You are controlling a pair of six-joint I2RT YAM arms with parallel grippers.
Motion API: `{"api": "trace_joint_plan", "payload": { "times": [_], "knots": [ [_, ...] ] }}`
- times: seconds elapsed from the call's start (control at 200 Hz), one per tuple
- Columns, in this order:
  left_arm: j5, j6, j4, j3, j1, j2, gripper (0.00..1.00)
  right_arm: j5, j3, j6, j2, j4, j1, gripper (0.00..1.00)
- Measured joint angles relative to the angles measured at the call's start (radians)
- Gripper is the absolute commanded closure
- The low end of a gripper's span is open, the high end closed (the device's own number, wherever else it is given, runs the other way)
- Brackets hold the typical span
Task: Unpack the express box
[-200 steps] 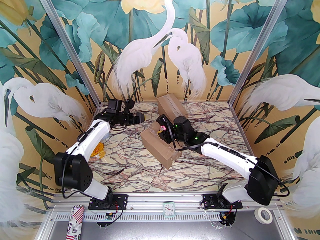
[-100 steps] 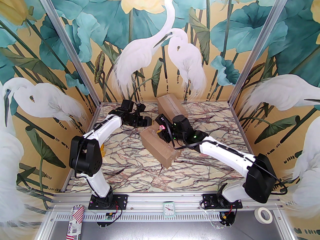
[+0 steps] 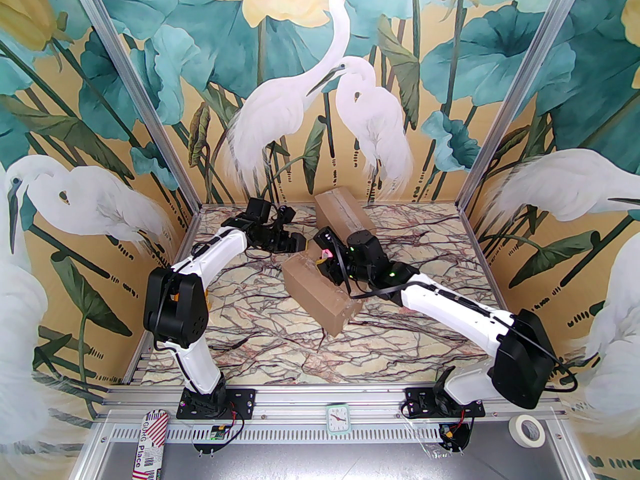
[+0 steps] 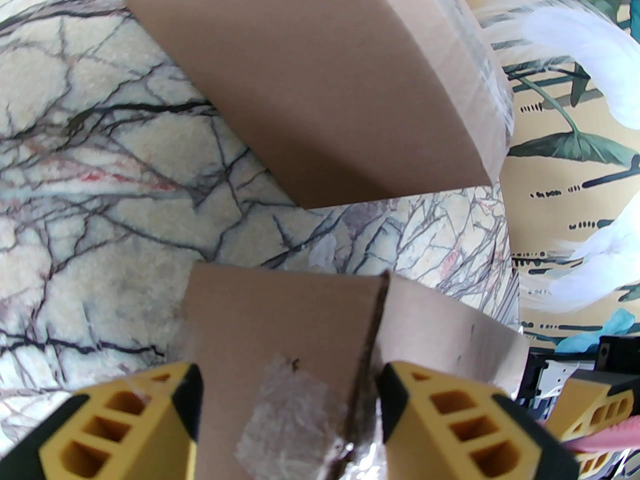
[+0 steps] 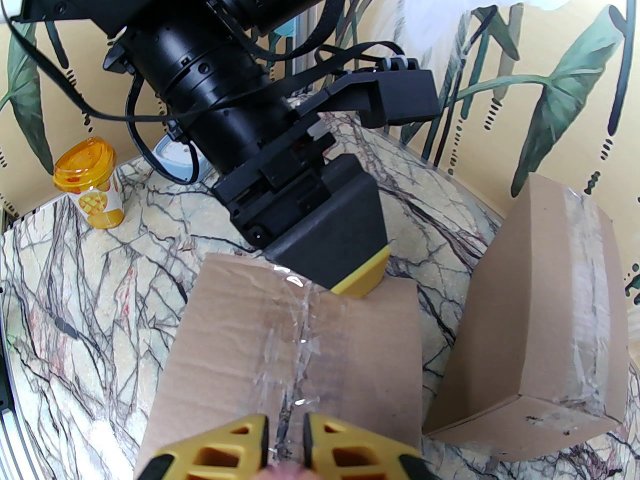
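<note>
The express box [image 3: 320, 293] is brown cardboard with clear tape along its top seam, lying at an angle mid-table. My left gripper [image 3: 297, 242] is at its far left end. In the left wrist view its yellow fingers [image 4: 125, 423] stand open on either side of the box's taped corner [image 4: 295, 338], close to the cardboard. One left finger tip [image 5: 360, 280] rests at the far edge of the box top [image 5: 300, 348]. My right gripper [image 3: 324, 260] hovers over the top seam, shut on a small pink tool [image 5: 285, 469] between its yellow pads [image 5: 235, 448].
A second taped cardboard box [image 3: 345, 213] lies just behind, close to the back wall, also seen as the far box [image 5: 540, 308]. A yellow cup with an orange lid [image 5: 92, 183] stands at the table's left side. A small clock [image 3: 338, 418] and a tape roll [image 3: 525, 429] sit on the front rail.
My left arm has swung right from the back left corner to the box's far end, and its jaws have narrowed. The right gripper and the box have barely moved.
</note>
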State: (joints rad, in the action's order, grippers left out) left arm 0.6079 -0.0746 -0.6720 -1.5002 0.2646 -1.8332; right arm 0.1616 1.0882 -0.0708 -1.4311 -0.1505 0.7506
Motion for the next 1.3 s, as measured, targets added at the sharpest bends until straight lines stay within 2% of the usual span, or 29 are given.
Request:
{"api": "trace_joint_plan", "payload": {
  "times": [0.52, 0.675, 0.83, 0.955, 1.105, 1.3],
  "knots": [
    [0.016, 0.053, -0.050, -0.021, 0.026, -0.008, 0.42, -0.061, -0.111, 0.046, 0.132, 0.008, 0.003, 1.00],
    [0.010, 0.065, -0.077, -0.044, 0.027, -0.015, 0.27, -0.064, -0.129, 0.049, 0.156, 0.004, 0.003, 1.00],
    [-0.058, 0.069, -0.082, -0.051, -0.004, -0.006, 0.22, -0.062, -0.128, 0.049, 0.157, -0.030, 0.008, 1.00],
    [-0.064, 0.072, -0.083, -0.032, -0.023, 0.063, 0.23, -0.056, -0.121, 0.048, 0.156, -0.038, 0.010, 1.00],
    [-0.022, 0.087, -0.093, 0.031, -0.021, 0.182, 0.27, -0.053, -0.117, 0.047, 0.156, -0.043, 0.010, 1.00],
    [0.044, 0.099, -0.111, 0.140, -0.014, 0.200, 0.29, -0.049, -0.101, 0.040, 0.148, -0.060, 0.010, 1.00]
  ]
}}
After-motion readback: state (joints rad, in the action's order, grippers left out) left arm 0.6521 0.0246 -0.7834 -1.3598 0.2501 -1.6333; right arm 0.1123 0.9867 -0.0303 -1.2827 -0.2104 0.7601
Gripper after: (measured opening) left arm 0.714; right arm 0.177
